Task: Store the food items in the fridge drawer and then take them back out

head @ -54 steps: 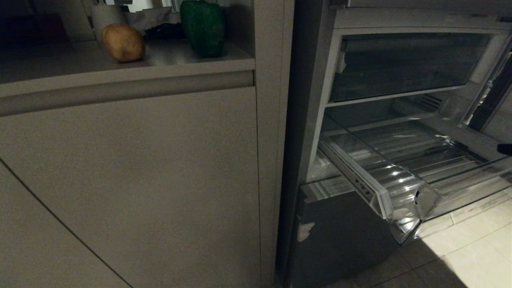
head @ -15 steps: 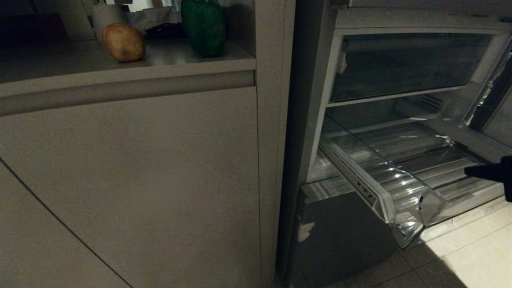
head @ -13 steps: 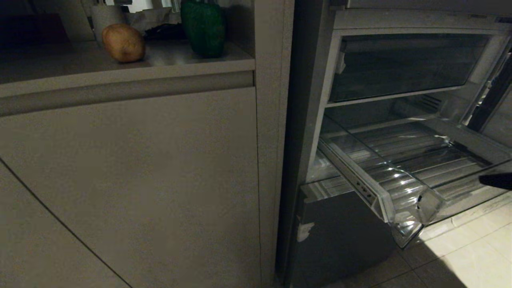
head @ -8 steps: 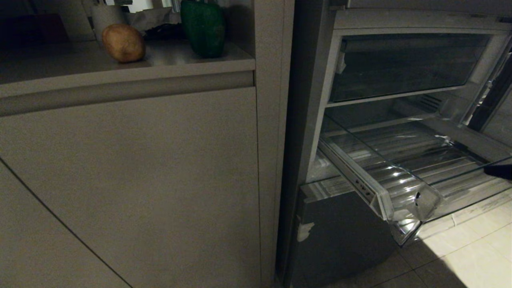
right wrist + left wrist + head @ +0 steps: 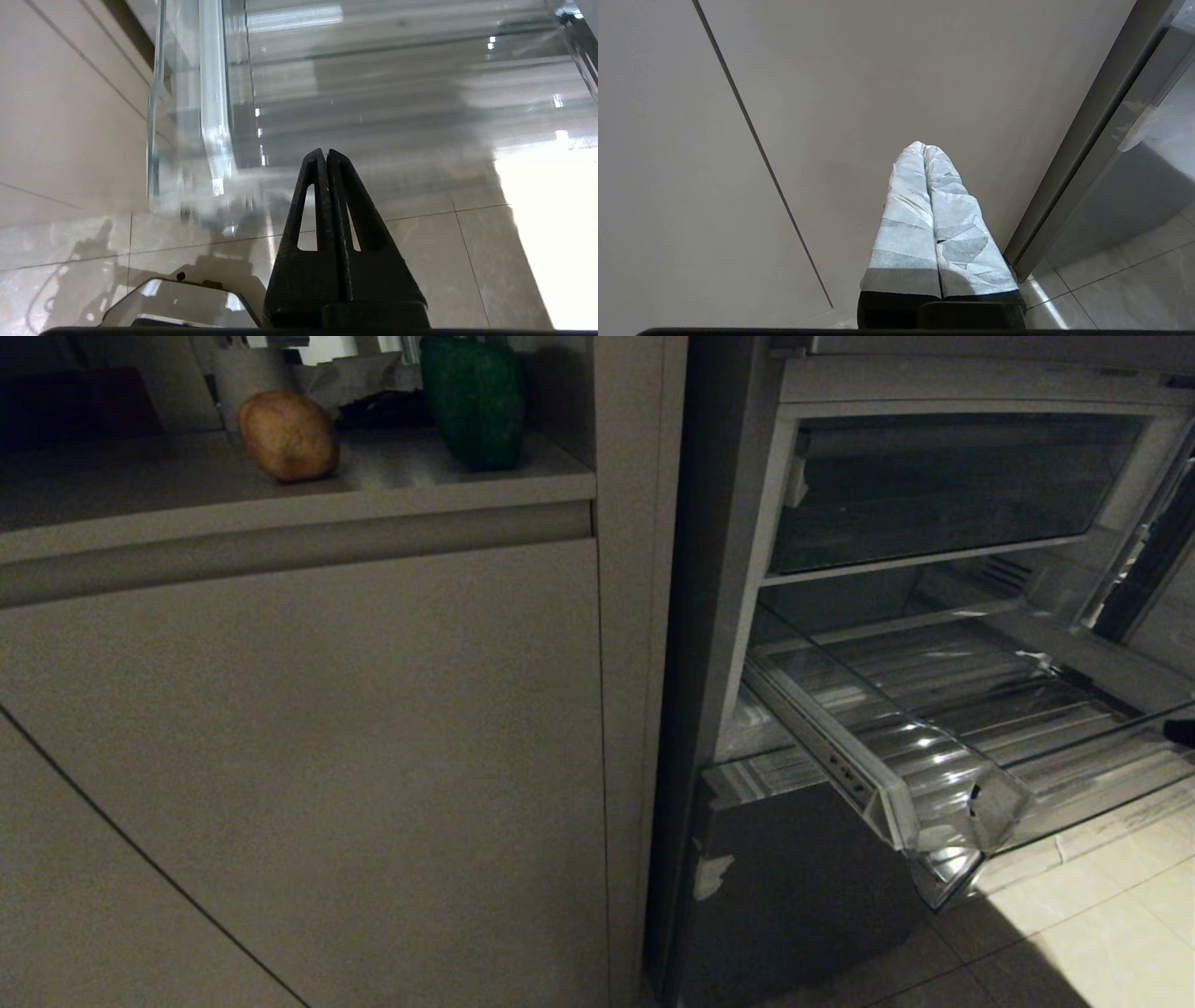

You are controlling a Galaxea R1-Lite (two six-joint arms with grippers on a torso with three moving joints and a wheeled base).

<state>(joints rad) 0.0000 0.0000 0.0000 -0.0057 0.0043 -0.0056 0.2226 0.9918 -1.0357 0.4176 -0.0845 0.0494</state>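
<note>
A tan-brown potato [image 5: 288,434] and a green pepper [image 5: 471,401], the food items, sit on the counter [image 5: 140,495] at the upper left. The clear fridge drawer [image 5: 971,709] is pulled out at the right, and its ribbed floor is bare. Only the black tip of my right gripper [image 5: 1181,733] shows, at the far right edge by the drawer's front lip. In the right wrist view that gripper [image 5: 324,151] is shut and holds nothing. It points at the drawer [image 5: 373,84] from above the floor tiles. My left gripper [image 5: 923,147], wrapped in white, is shut and faces the cabinet door.
A tall beige cabinet door [image 5: 327,756] fills the left half below the counter. The fridge's grey side post [image 5: 700,616] stands between the cabinet and the drawer. A dark upper bin [image 5: 934,485] sits above the drawer. Pale floor tiles [image 5: 1102,915] lie in front.
My right gripper has drawn back to the right, from over the drawer's front part to the edge of the head view. The food items and the left arm have not moved.
</note>
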